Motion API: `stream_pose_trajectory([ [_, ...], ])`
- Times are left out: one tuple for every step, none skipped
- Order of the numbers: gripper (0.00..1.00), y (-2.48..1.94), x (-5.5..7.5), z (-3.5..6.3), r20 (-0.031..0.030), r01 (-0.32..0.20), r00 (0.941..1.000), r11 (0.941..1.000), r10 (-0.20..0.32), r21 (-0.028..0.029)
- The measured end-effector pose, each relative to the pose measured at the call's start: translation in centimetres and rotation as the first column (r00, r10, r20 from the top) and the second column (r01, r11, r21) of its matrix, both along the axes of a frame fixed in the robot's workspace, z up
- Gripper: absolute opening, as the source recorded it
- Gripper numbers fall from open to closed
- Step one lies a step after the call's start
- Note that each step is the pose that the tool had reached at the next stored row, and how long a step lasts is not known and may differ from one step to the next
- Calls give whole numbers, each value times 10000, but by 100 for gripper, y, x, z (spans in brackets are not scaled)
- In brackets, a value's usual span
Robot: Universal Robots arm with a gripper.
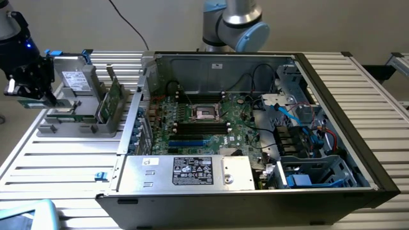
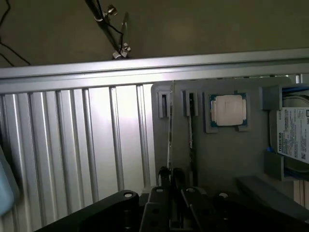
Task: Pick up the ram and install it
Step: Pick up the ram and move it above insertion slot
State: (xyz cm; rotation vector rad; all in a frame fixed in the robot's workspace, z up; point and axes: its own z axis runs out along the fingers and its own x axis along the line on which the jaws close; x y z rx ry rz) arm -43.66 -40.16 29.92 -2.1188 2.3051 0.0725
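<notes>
At nine o'clock from the open computer case (image 1: 191, 72) in the exterior view, the gripper (image 1: 27, 97) hangs over the grey parts holder (image 1: 64, 128). Its fingers (image 2: 163, 175) are clamped on the ram (image 2: 170, 125), seen edge-on. A processor (image 2: 228, 110) lies in the holder nearby.

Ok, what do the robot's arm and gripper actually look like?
The arm is silver-grey metal with rounded joints and a pale blue end cap. The gripper is black and boxy with a small blue light on its body; the wrist view shows black link bars with round silver pins.
</notes>
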Motion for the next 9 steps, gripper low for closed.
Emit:
stream_pose_trajectory([
  [15, -15, 1, 45, -17, -1, 10000, 10000, 1, 1],
  [15, -28, 2, 91, -32, 0, 10000, 10000, 0, 0],
  [15, -42, 6, 135, -53, 0, 10000, 10000, 0, 0],
  [15, -56, 13, 180, -80, -1, 10000, 10000, 1, 0],
  [15, -66, 23, 220, -116, -1, 9999, 10000, 1, 0],
  [15, -74, 35, 259, -156, -1, 9999, 10000, 1, 0],
  [15, -79, 50, 297, -195, -1, 9998, 10000, 1, 0],
  [15, -84, 67, 336, -233, -1, 9997, 10000, 1, 0],
  [15, -89, 83, 375, -271, 0, 9996, 10000, 0, 0],
])
